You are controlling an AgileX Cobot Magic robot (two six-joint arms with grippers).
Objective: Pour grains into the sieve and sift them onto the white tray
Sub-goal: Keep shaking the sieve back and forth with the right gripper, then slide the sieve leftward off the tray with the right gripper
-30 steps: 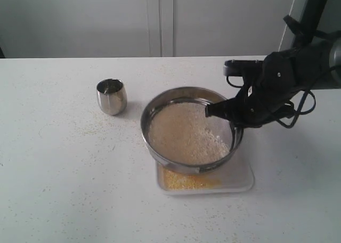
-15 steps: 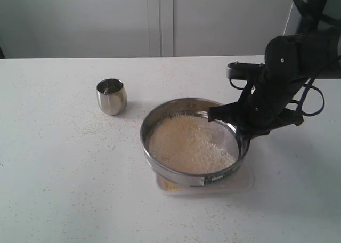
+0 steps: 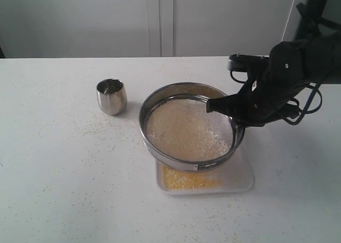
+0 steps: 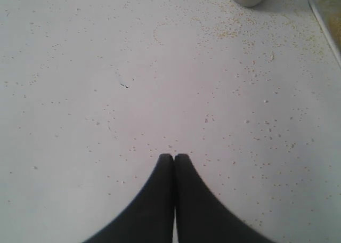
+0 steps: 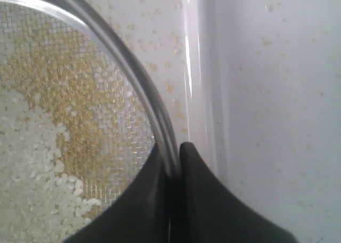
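The sieve (image 3: 176, 160), a wide round steel ring with a fine mesh bottom, stands at the centre of the white surface (image 3: 64, 163) and serves as the reference for all positions. The right gripper (image 3: 230, 116) is closed on the right-hand side of the sieve rim; in the right wrist view (image 5: 171, 163) its two black fingers pinch the thin steel wall (image 5: 133, 67) between them, one finger inside the ring and one outside. The grains (image 3: 186, 131) cover most of the mesh as a pale layer. Close up, whitish rice-like grains (image 5: 32, 163) lie on the mesh, with fine yellow ones showing beside them. A small label (image 3: 200, 167) sits on the near side of the sieve wall. The white tray (image 3: 240, 179) lies directly beneath the sieve and projects past its near and right sides. Whether the sieve rests on the tray or is held just above it cannot be told. A patch of fine yellow grains (image 3: 189, 180) lies on the exposed near part of the tray. A small steel cup (image 3: 111, 96) stands upright to the left of the sieve, apart from it. Loose grains are scattered thinly over the surface around the sieve. The left gripper (image 4: 173, 158) is closed on nothing, fingertips pressed together, above bare speckled surface on the cup side of the sieve.
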